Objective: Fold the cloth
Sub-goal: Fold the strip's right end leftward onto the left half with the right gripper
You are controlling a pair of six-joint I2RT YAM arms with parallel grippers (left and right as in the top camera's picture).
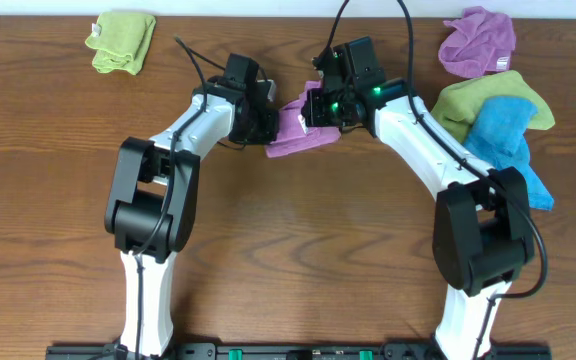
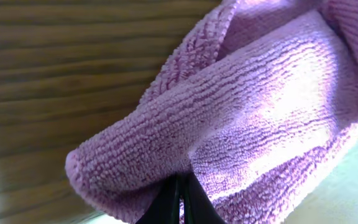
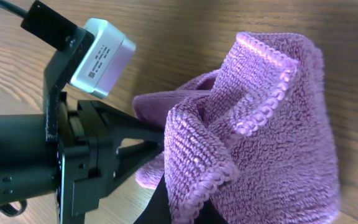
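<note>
A purple cloth (image 1: 298,128) lies bunched between the two arms at the back middle of the table. My left gripper (image 1: 271,120) is shut on its left edge; in the left wrist view the cloth (image 2: 253,106) fills about half the frame and folds over the closed fingertips (image 2: 180,202). My right gripper (image 1: 318,105) is shut on the cloth's right edge; in the right wrist view the hemmed edge (image 3: 229,155) drapes over the fingers (image 3: 188,208). The left gripper's body (image 3: 73,162) shows close on the left there.
A folded green cloth (image 1: 122,41) lies at the back left. At the back right sit a purple cloth (image 1: 479,41), a green cloth (image 1: 478,98) and a blue cloth (image 1: 508,140) in a pile. The table is brown wood (image 1: 308,240).
</note>
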